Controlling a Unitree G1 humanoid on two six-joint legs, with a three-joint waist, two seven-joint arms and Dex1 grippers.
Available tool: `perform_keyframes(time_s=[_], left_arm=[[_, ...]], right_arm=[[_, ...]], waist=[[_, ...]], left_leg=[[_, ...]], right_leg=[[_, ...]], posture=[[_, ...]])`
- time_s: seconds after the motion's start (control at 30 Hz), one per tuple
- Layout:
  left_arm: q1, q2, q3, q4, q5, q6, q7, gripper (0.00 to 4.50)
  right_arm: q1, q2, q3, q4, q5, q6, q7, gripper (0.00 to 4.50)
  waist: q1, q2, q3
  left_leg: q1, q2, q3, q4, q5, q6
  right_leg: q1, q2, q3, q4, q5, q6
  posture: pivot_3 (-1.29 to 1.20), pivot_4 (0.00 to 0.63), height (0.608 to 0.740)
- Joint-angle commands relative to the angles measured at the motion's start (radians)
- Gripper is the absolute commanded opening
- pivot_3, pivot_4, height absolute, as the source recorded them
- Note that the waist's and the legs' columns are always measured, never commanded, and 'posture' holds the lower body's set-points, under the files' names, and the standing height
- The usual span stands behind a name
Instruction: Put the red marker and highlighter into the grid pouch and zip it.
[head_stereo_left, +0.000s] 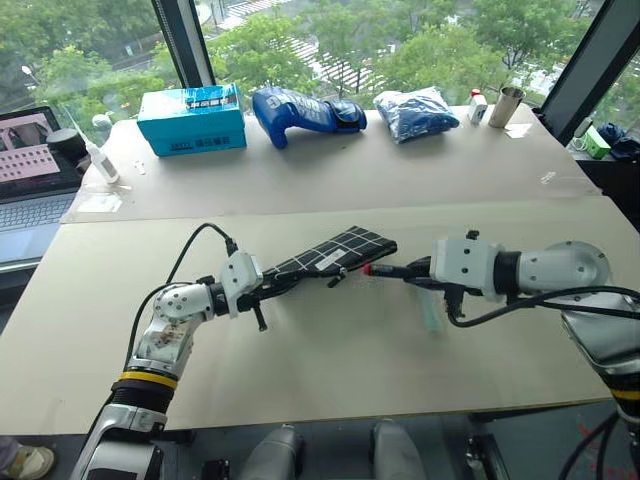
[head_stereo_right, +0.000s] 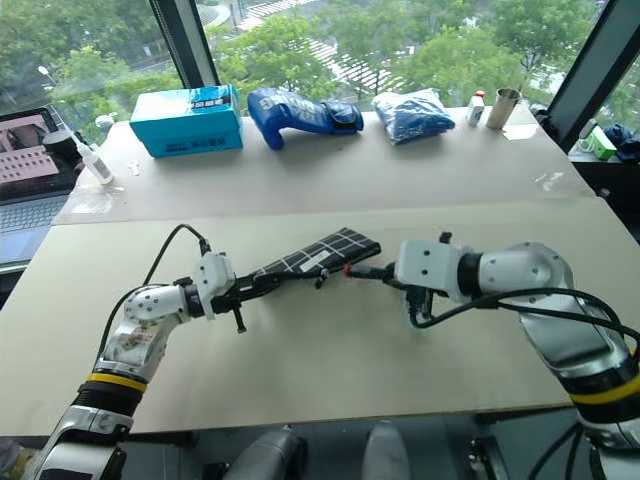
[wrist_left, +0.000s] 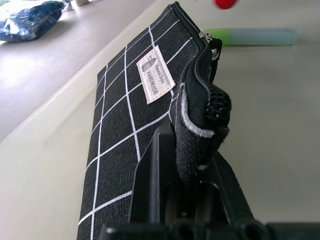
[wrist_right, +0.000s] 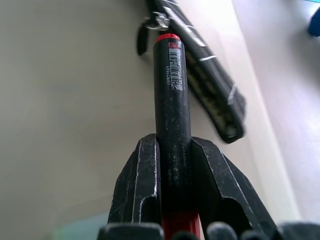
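Marker heading for the pouch mouth

Left gripper clamps the black white-gridded fabric pouch steady; right gripper, fingers pinching the black-barrelled red marker, aims it at the pouch's opening.

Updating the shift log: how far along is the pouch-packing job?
Done: nothing packed. In hand: left pincer holds the black white-gridded fabric pouch up; right pincer points the black red-tipped marker at its opening. Left: insert marker, the pale green highlighter lying on the table, zip.
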Motion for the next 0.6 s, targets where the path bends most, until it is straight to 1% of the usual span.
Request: perform_keyframes(time_s=[0.03,0.17,0.33,0.47,0.53,0.6], left_arm=[[0.006,-0.004,-0.001,-0.038,-0.003,-0.015,-0.003,0.0],[0.019,-0.01,-0.003,-0.052,-0.005,-0.014,0.0,0.0],[0.022,-0.01,0.003,-0.056,-0.01,-0.011,0.002,0.0],[0.019,-0.011,0.006,-0.054,-0.011,-0.012,0.006,0.0],[0.02,-0.011,0.007,-0.056,-0.013,-0.01,0.008,0.0],[0.019,-0.011,0.009,-0.057,-0.013,-0.01,0.011,0.0]], right_arm=[[-0.026,-0.019,-0.008,0.009,-0.046,-0.076,0.017,0.51],[-0.022,-0.037,0.002,0.03,-0.104,-0.143,0.031,0.51],[-0.021,-0.041,-0.012,0.067,-0.133,-0.178,0.036,0.51],[-0.018,-0.033,-0.017,0.087,-0.135,-0.208,0.044,0.51],[-0.015,-0.026,-0.031,0.079,-0.111,-0.199,0.053,0.51],[-0.005,-0.045,-0.049,0.088,-0.102,-0.22,0.068,0.51]], waist=[[0.001,0.0,0.0],[0.002,0.0,0.0],[0.002,0.0,0.0],[0.002,0.0,0.0],[0.002,0.0,0.0],[0.002,0.0,0.0]], left_leg=[[0.0,0.0,0.0,0.0,0.0,0.0],[0.0,0.0,0.0,0.0,0.0,0.0],[0.0,0.0,0.0,0.0,0.0,0.0],[0.0,0.0,0.0,0.0,0.0,0.0],[0.0,0.0,0.0,0.0,0.0,0.0],[0.0,0.0,0.0,0.0,0.0,0.0]], right_leg=[[0.0,0.0,0.0,0.0,0.0,0.0],[0.0,-0.001,0.0,0.0,0.0,0.0],[0.0,0.0,0.0,0.0,0.0,0.0],[0.0,0.0,0.0,0.0,0.0,0.0],[0.0,0.0,0.0,0.0,0.0,0.0],[0.0,0.0,0.0,0.0,0.0,0.0]], posture=[[0.0,0.15,0.74],[0.0,0.15,0.74],[0.0,0.15,0.74],[0.0,0.15,0.74],[0.0,0.15,0.74],[0.0,0.15,0.74]])
